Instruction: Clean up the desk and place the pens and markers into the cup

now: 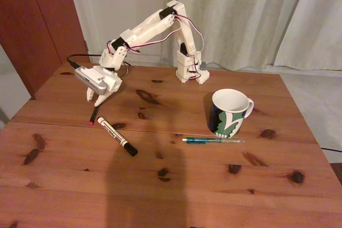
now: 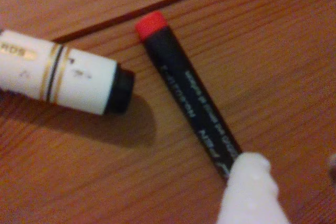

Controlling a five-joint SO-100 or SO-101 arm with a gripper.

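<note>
Now, tool: it is low over the tabletop at the far left in the fixed view, right at the top end of the black pen; one white finger touches the pen in the wrist view; the tool is slightly apart
Black pen: slim, lying flat on the tabletop; its red tip points to the front, near the seam
White marker: thicker, with a black cap; it lies flat just beside the black pen, slanting to the right in the fixed view; in the wrist view its dark end is close to the pen but not touching it
Green pen: lying flat just in front of the cup
Cup: white inside, dark and green outside; it stands upright on the right part of the tabletop, well apart from the tool; handle to the right
Tabletop: reddish-brown wood with dark knots; one seam runs across it
Arm: white; its base stands at the far edge, by the curtain
</note>
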